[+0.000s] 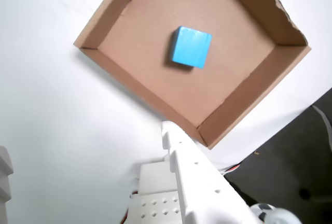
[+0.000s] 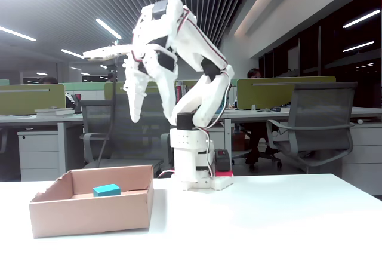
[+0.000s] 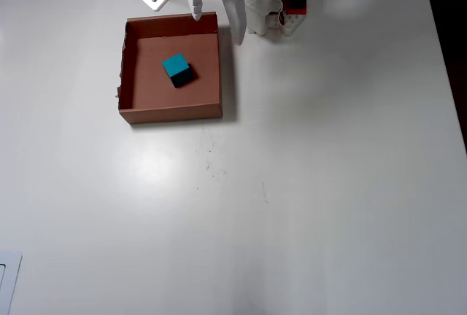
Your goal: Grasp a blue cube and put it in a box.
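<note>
From the wrist view we see one blue cube (image 1: 191, 47) lying on the floor of one box (image 1: 244, 97), two white fingers (image 1: 194, 177) below. In the fixed view the pincer (image 2: 138, 104) hangs spread and empty, well above the box (image 2: 89, 213). Overhead we count one cube (image 3: 177, 69), one box (image 3: 171, 113), one white tabletop (image 3: 321, 184).

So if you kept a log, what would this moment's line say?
cube: lying in box, free | fingers: open, empty, raised above the box | table: otherwise bare | task: looks done
</note>
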You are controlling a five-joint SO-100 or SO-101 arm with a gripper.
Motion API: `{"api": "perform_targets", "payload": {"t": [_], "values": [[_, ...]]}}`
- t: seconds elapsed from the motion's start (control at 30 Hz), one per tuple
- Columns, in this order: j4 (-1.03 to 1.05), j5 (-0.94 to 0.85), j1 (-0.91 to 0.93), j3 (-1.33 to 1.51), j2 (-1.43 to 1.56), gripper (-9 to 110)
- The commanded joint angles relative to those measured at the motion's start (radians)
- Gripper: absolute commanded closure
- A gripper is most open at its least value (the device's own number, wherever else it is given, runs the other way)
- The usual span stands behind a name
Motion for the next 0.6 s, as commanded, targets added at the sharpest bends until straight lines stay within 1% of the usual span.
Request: {"api": "perform_targets", "payload": {"t": [0.0,0.23,0.57], "values": [[-0.018,-0.012,-0.038,0.008,0.046,66],[-0.028,-0.012,-0.158,0.067,0.118,66],[-0.063,-0.012,-0.348,0.236,0.293,66]]}}
